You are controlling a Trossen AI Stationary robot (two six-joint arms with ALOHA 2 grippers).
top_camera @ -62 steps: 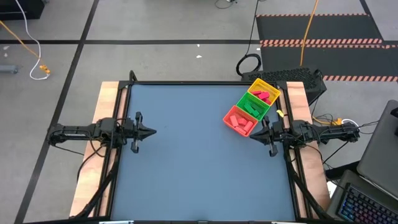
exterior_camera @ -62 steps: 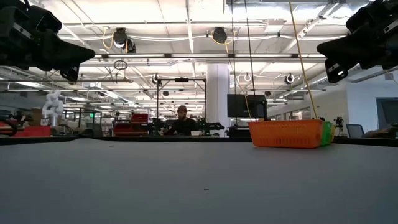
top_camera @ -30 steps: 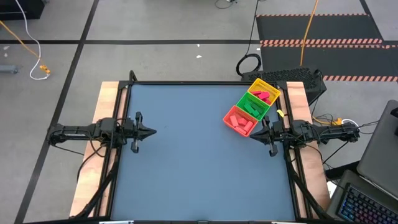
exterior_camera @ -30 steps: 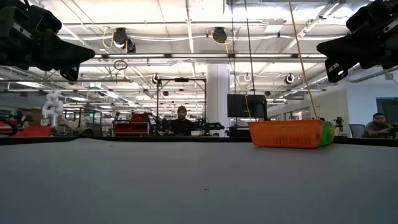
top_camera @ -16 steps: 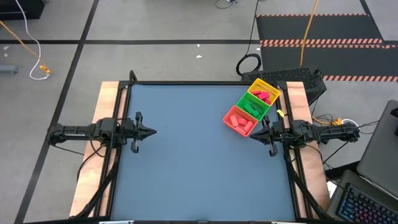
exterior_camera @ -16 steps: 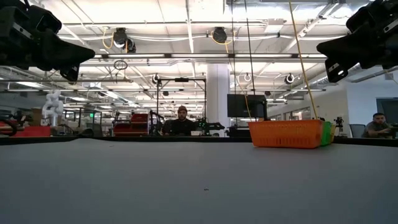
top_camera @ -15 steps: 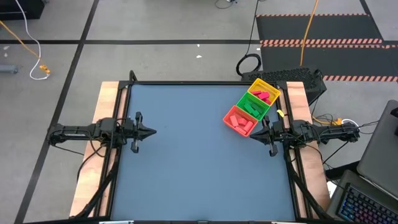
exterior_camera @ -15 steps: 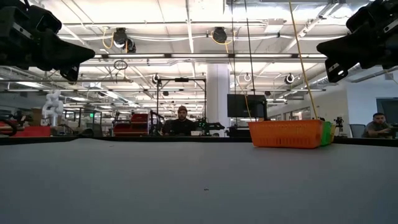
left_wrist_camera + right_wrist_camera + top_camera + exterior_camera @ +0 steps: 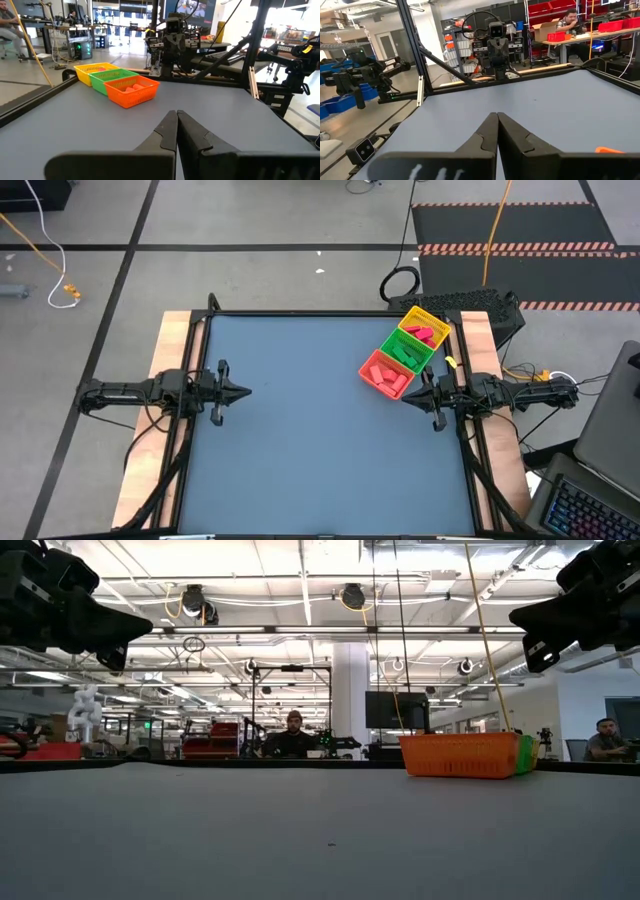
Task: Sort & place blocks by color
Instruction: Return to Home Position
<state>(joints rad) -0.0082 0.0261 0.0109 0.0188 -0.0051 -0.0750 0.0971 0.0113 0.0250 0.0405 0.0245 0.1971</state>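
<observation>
Both arms are raised off the desk (image 9: 300,450). The left gripper (image 9: 246,391) hovers over the left edge, empty, fingers (image 9: 167,132) pressed together tip to tip. The right gripper (image 9: 405,396) hovers at the right edge, just beside the red end of the tray (image 9: 131,98) and apart from it, its fingers (image 9: 487,131) also closed flat with nothing between. The tray sits at the far right of the desk and holds all the blocks. The red/pink blocks (image 9: 428,333) are in the yellow compartment, the green blocks (image 9: 407,352) in the middle green one, and the red blocks (image 9: 385,377) in the red one. Count per compartment is hard to tell, probably a few each.
</observation>
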